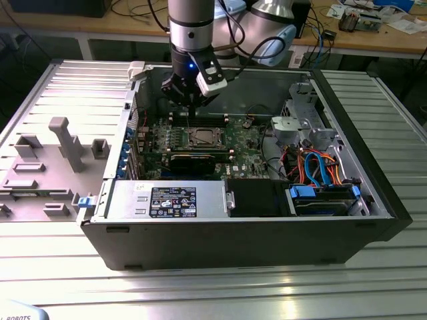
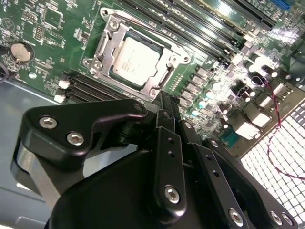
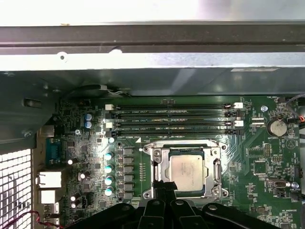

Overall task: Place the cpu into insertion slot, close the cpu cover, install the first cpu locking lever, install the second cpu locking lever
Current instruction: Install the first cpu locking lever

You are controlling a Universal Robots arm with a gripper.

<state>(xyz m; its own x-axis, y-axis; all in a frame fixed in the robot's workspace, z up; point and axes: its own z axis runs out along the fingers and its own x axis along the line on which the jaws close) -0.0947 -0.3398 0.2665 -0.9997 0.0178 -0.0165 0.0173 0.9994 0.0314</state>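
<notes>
One cpu lies in the insertion slot, just beside the gripper.

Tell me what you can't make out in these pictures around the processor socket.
- First wrist view: the gripper hides the near edge of the cpu cover, so its latching is unclear.
- Second wrist view: the gripper's own body hides whether it touches the cover.
- Exterior view: the insertion slot is too small to judge.
</notes>
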